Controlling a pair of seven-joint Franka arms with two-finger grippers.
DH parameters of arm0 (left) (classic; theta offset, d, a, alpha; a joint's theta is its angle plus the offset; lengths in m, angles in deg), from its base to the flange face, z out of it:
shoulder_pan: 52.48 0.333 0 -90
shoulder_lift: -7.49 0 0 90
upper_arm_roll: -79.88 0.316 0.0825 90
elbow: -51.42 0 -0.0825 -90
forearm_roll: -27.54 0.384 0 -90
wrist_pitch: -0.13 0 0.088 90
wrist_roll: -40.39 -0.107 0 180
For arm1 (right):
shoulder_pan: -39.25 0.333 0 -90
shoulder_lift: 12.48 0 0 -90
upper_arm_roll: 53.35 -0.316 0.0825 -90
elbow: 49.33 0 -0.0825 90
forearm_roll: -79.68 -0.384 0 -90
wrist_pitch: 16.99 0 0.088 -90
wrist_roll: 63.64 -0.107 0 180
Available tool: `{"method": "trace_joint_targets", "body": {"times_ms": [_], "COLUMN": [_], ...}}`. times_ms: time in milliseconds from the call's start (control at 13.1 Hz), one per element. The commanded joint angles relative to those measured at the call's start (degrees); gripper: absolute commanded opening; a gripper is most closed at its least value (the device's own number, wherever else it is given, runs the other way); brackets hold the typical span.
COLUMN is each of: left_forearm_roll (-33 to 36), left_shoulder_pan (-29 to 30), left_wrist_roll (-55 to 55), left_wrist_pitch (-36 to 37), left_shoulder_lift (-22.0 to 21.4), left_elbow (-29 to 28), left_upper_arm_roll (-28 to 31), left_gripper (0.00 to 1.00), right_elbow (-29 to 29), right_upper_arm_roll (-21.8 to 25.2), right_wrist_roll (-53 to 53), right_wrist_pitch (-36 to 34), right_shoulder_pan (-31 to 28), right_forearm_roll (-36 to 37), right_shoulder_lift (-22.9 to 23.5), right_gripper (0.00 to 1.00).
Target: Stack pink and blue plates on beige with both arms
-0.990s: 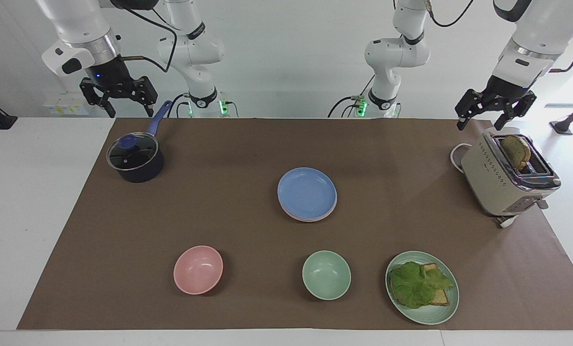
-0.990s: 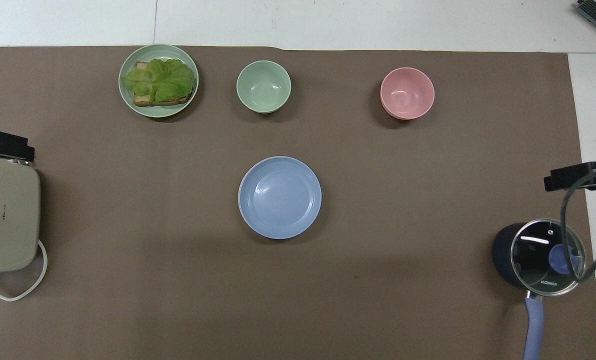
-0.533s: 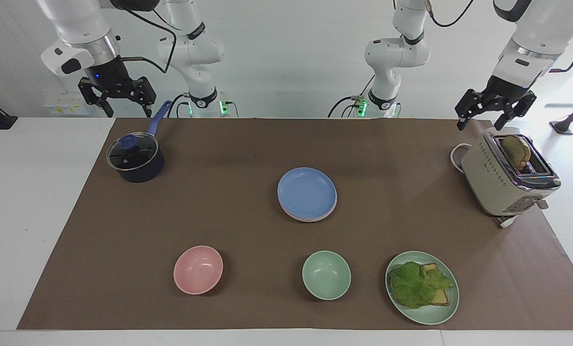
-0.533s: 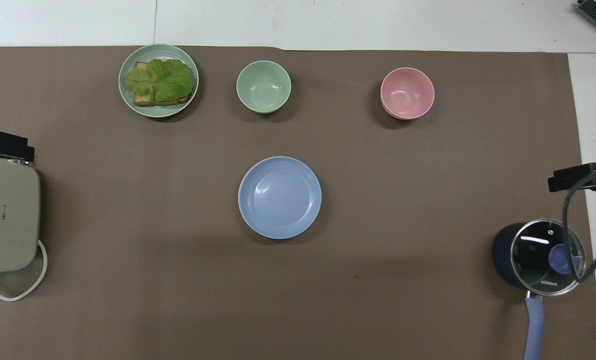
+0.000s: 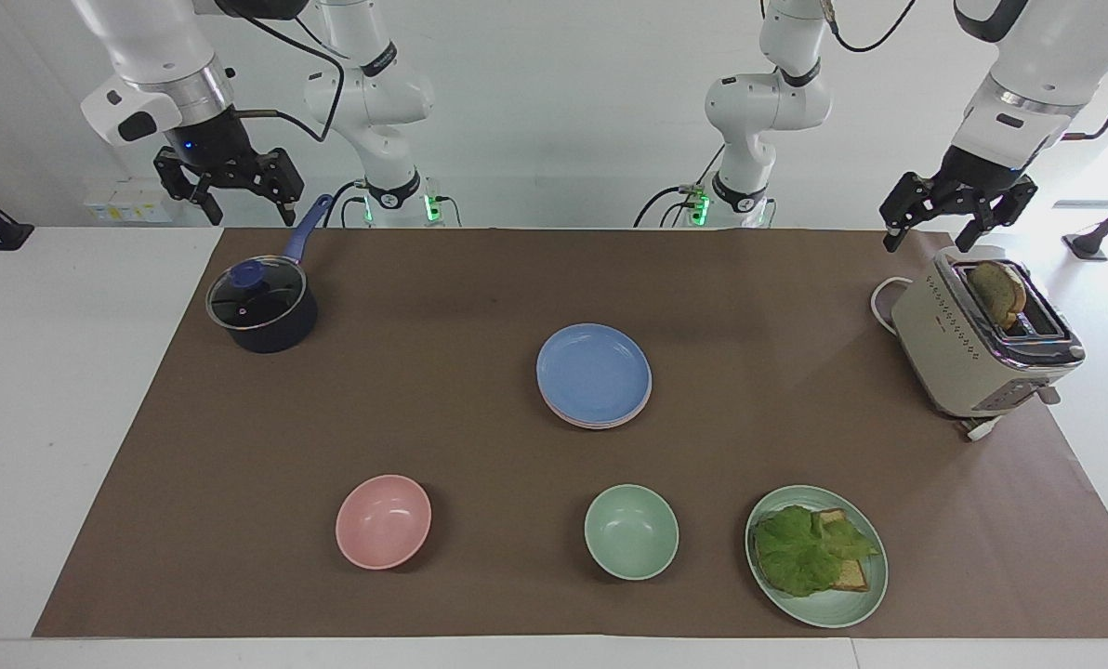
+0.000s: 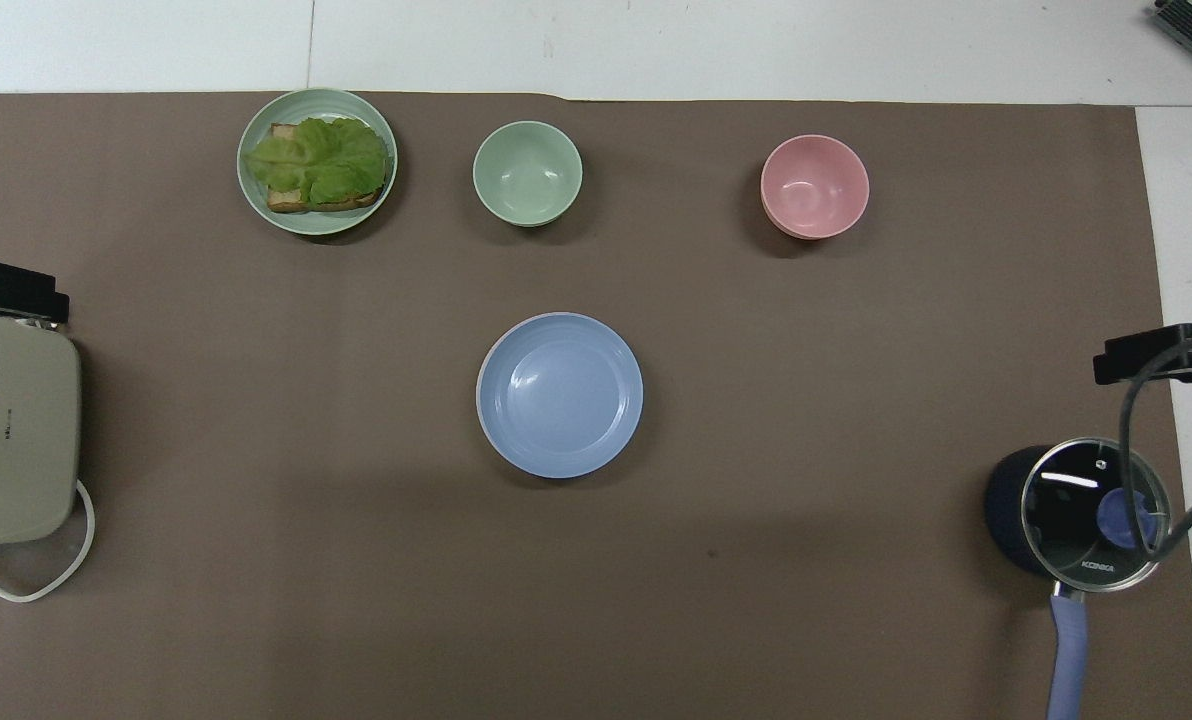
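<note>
The blue plate (image 5: 594, 373) (image 6: 559, 394) lies on top of a stack in the middle of the brown mat. A thin rim of the pink plate (image 5: 599, 425) peeks out beneath it. The beige plate is hidden under the stack. My right gripper (image 5: 250, 216) (image 6: 1146, 355) hangs open and empty in the air over the mat's edge by the saucepan's lid. My left gripper (image 5: 926, 238) (image 6: 6, 290) hangs open and empty above the toaster's end. Both arms wait well away from the stack.
A dark lidded saucepan (image 5: 261, 311) stands at the right arm's end, a beige toaster (image 5: 977, 339) with bread at the left arm's end. Farther from the robots than the stack stand a pink bowl (image 5: 383, 521), a green bowl (image 5: 631, 531) and a green plate (image 5: 833, 609) with lettuce and bread.
The right gripper still hangs by the saucepan's lid. The plates and the left arm have not moved.
</note>
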Motion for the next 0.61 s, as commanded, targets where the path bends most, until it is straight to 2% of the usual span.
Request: {"method": "trace_joint_targets", "body": {"times_ms": [0, 229, 533], "left_forearm_roll": [0.8, 0.8, 0.8], "left_shoulder_pan": [0.1, 0.1, 0.1], "left_wrist_roll": [-0.4, -0.4, -0.4], "left_wrist_pitch": [0.6, 0.6, 0.6], "left_shoulder_lift": [-0.5, -0.5, -0.5], "left_elbow": [-0.3, -0.4, -0.4], "left_upper_arm_roll": [0.0, 0.0, 0.0], "left_gripper": [1.0, 1.0, 1.0], "right_elbow": [-1.3, -1.2, 2.1], "right_upper_arm_roll": [-0.4, -0.3, -0.8], "right_wrist_roll": [-1.1, -1.0, -1.0], "right_wrist_pitch": [-0.3, -0.7, -5.8], "right_shoulder_pan": [-0.3, -0.4, 0.1], "right_forearm_roll": [-0.8, -0.9, -1.0], "right_shoulder_lift": [-1.4, -1.4, -0.1], "right_gripper": [1.0, 1.0, 1.0]}}
